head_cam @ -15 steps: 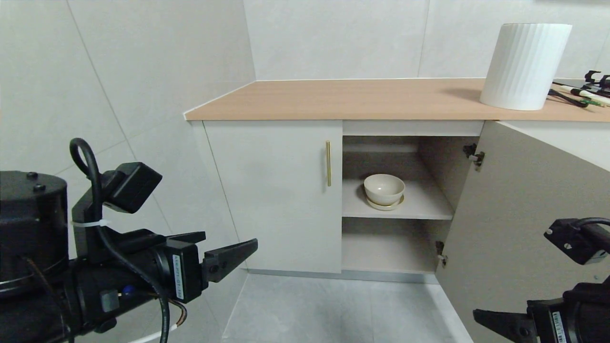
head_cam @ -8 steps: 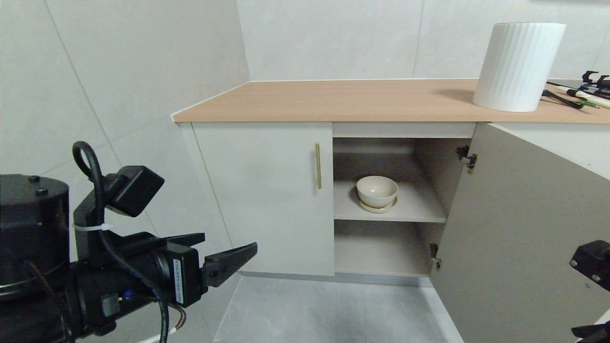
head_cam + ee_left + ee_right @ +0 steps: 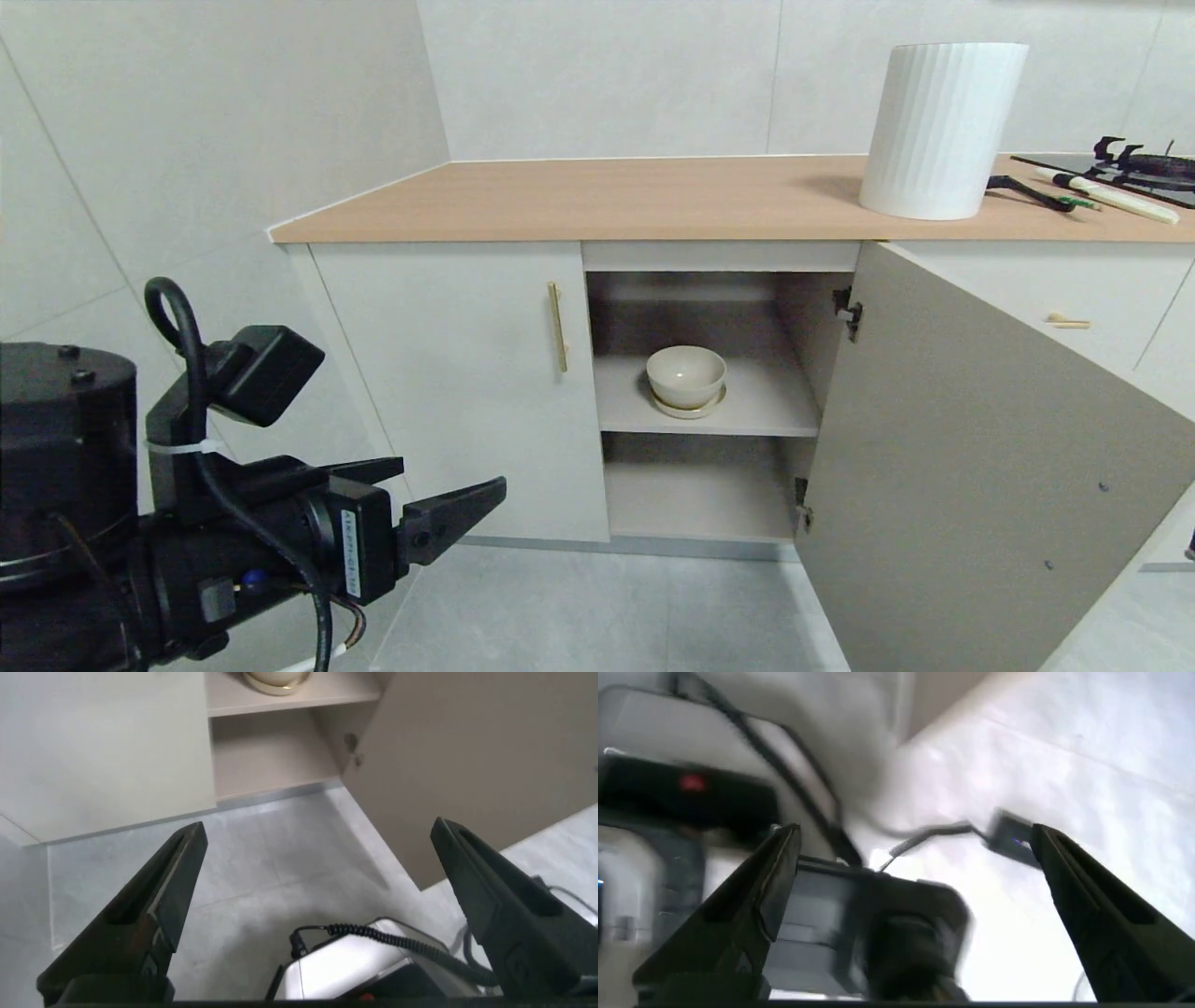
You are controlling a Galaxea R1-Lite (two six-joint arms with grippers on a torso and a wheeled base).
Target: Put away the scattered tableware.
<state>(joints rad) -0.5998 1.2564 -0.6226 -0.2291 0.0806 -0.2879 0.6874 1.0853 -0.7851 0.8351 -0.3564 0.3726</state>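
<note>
A beige bowl sits on a small plate on the upper shelf of the open cabinet. The plate's rim also shows in the left wrist view. My left gripper hangs low at the left, well short of the cabinet. It is open, with nothing between its fingers. My right gripper is open too, with nothing in it, and points down at the floor.
The cabinet's right door stands swung wide open toward me. The left door is closed, with a gold handle. On the wooden countertop stand a white ribbed container and some utensils. A tiled wall is close on the left.
The head camera has shifted, so the cabinet now sits further left in the picture. My right gripper has dropped out of the head view. The left arm has kept the same spot in the head view.
</note>
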